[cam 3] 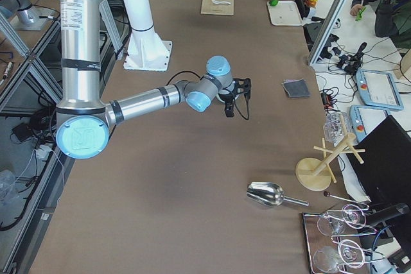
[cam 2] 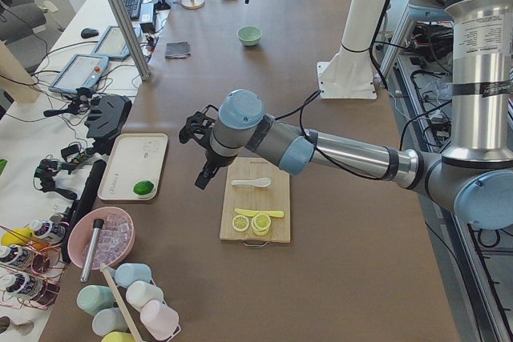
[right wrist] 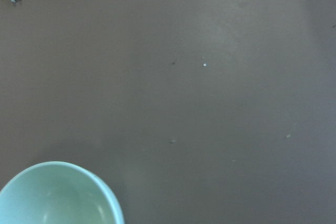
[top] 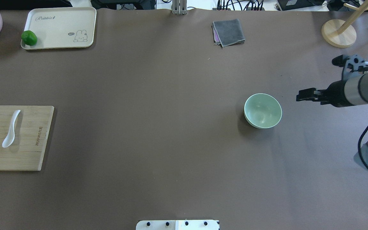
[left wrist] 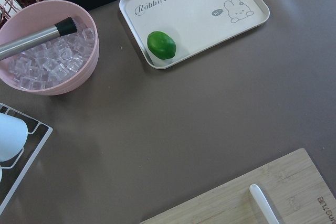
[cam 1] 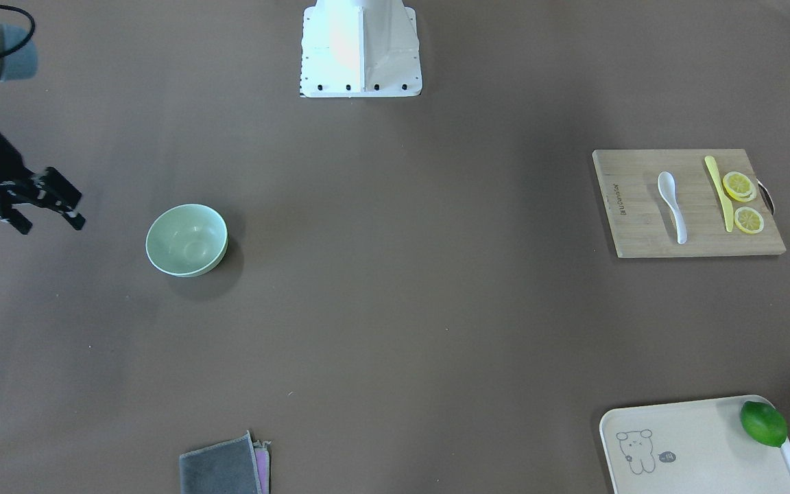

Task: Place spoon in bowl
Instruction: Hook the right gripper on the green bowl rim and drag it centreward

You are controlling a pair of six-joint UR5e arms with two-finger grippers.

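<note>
**Reaching for the bowl, with no grasp made yet.**
In the overhead view the spoon (top: 11,129) lies on the cutting board (top: 27,153) at 9 o'clock of the surface (top: 158,134), and the empty bowl (top: 263,111) sits toward 3 o'clock. The left end effector (cam 2: 203,178) hovers near the board; I cannot tell its finger spacing. The right end effector (cam 1: 74,206) is empty, fingers apart. The next move is probably for the right to come down to the bowl.

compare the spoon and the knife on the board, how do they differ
Colour: the spoon is glossy white, the knife pale yellow.
Shape: the spoon has a deep oval scoop and a thick handle; the knife is a thin flat strip.
Neighbours: the knife lies right beside the lemon slices, the spoon apart from them.
Both lie on the board, roughly parallel.
</note>
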